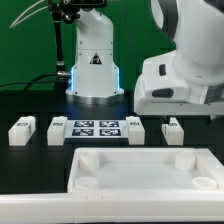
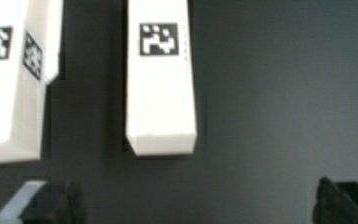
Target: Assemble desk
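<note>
While tool (image 2: 190,205) gapes | leg (image 2: 163,90): square-section white plastic | top (image 1: 140,172): rimmed rectangle

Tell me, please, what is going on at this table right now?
The white robot arm holds nothing: its end effector hangs open above a short square-section white plastic leg lying on the dark table. Four such legs lie in a row either side of the marker board. The wide white rimmed desk top lies in front, no legs fitted yet.
</note>
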